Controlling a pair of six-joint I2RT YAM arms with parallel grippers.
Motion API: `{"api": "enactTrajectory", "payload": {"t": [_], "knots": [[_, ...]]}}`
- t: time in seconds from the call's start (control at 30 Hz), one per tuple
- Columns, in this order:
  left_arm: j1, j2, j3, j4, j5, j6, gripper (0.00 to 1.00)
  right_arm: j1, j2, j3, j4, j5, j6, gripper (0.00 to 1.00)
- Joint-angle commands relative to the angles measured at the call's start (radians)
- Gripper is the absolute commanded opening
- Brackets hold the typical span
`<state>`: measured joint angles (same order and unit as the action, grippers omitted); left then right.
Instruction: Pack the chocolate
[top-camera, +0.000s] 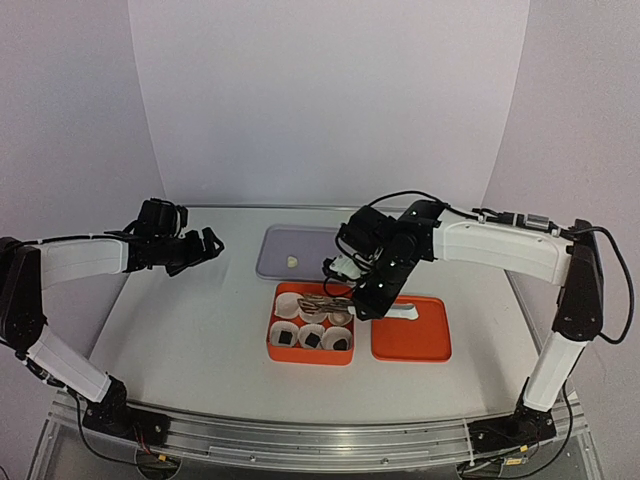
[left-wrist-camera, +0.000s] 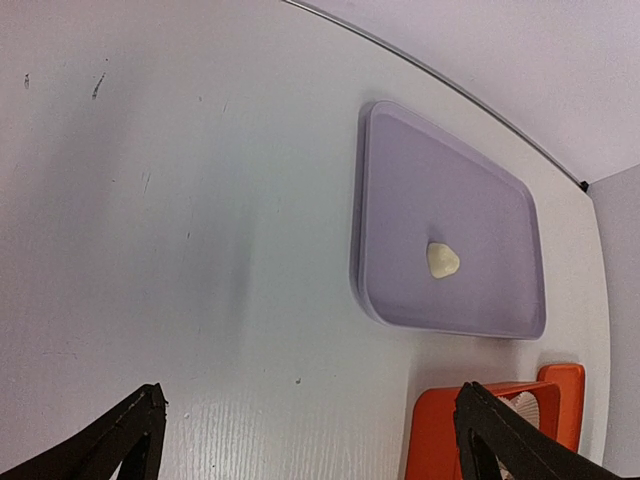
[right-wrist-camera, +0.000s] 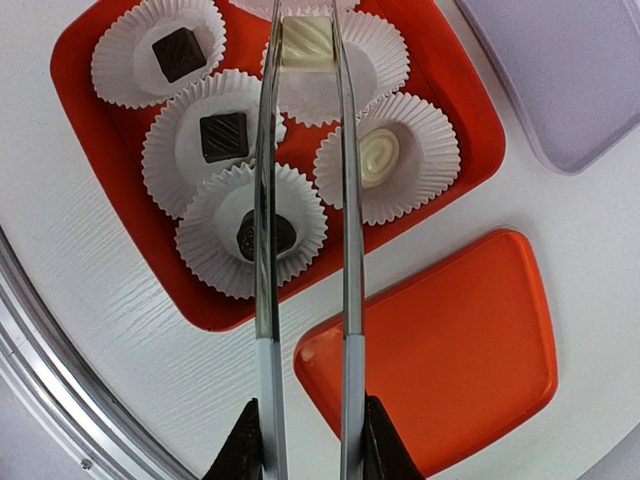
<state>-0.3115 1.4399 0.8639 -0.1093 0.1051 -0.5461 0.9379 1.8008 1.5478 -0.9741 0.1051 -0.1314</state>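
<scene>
My right gripper is shut on a pair of metal tongs. The tong tips pinch a pale cream chocolate over a white paper cup at the far side of the orange box. Three dark chocolates and one cream chocolate sit in paper cups in that box. Another cream chocolate lies alone on the lilac tray. My left gripper hangs open and holds nothing, above the table left of the tray and well away from the box.
The orange lid lies flat on the table just right of the box. The lilac tray sits behind the box. A metal rail runs along the table's near edge, and grey walls close in the back and sides.
</scene>
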Motion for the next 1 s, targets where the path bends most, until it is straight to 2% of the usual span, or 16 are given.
{"api": "enactTrajectory", "payload": {"t": [0.0, 0.67, 0.97], "knots": [[0.0, -0.016, 0.035, -0.008, 0.002, 0.014, 1.0, -0.009, 0.01, 0.006, 0.003, 0.001, -0.036, 0.05], [-0.001, -0.004, 0.05, -0.012, -0.01, 0.015, 1.0, -0.038, 0.053, 0.033, 0.003, -0.002, -0.082, 0.07], [0.0, -0.002, 0.052, -0.015, -0.018, 0.018, 1.0, -0.04, 0.071, 0.047, 0.003, -0.004, -0.08, 0.12]]}}
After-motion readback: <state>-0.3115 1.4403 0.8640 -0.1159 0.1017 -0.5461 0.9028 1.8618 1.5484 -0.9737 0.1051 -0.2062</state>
